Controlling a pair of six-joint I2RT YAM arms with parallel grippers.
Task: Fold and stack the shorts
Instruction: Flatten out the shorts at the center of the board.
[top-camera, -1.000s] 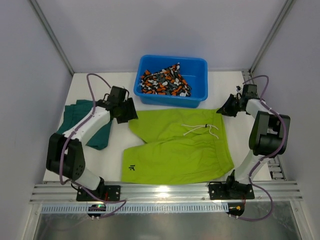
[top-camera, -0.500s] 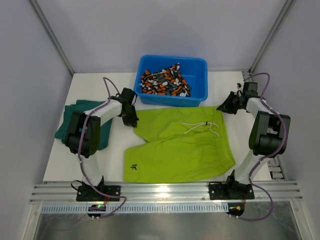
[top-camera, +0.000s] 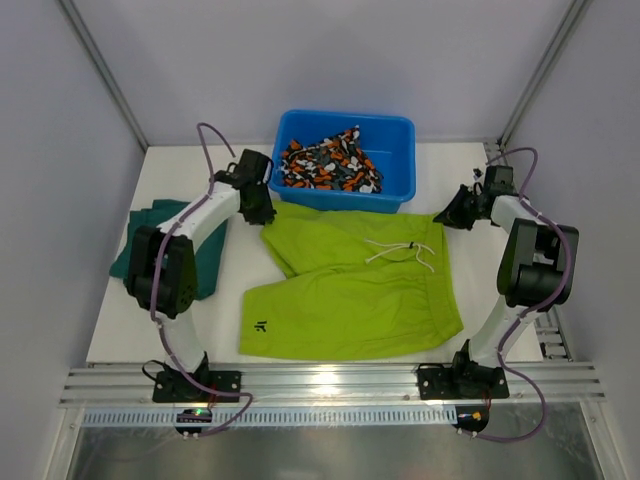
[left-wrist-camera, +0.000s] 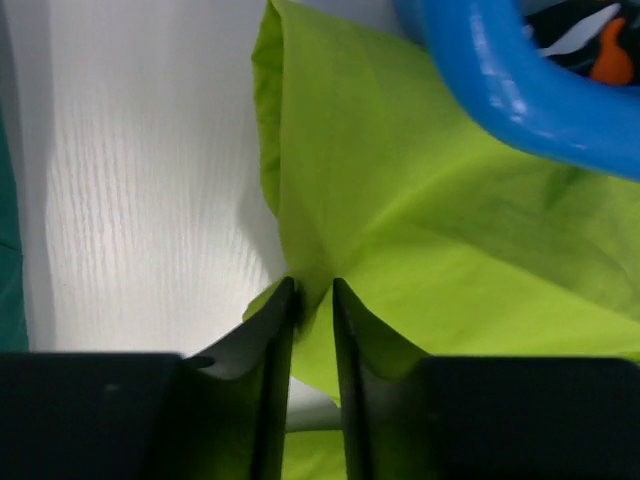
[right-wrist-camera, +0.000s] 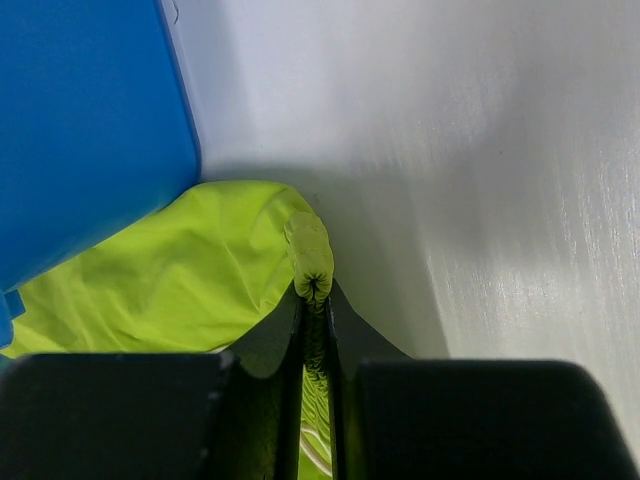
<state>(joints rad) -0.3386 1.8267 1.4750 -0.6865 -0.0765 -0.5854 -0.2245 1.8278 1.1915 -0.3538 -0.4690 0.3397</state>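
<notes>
White tabletop (top-camera: 445, 175); lime yellow-green cloth shorts (top-camera: 350, 290) pinched at far right corner by right gripper, far left corner between left gripper's slightly open fingers, presumably to pull flat for folding.

Top view: left gripper (top-camera: 262, 212) fingertips hidden under its own wrist. Right gripper (top-camera: 447, 217) too small to read the jaws. Left arm (top-camera: 195, 225) covers part of the teal shorts (top-camera: 145, 245). Camouflage shorts (top-camera: 328, 165) bunched in blue tub (top-camera: 395, 125), outline unreadable. Logo (top-camera: 262, 328) on lime shorts (top-camera: 350, 290), near left leg: too small to read.

Left wrist view: tub cut by top and right edges. Teal only a sliver at left edge. Lime fold vanishes between the fingers (left-wrist-camera: 270, 380).

Right wrist view: tub cut off at left and top. Lime fold disappears down between the fingers; their bases dark, blurred.
</notes>
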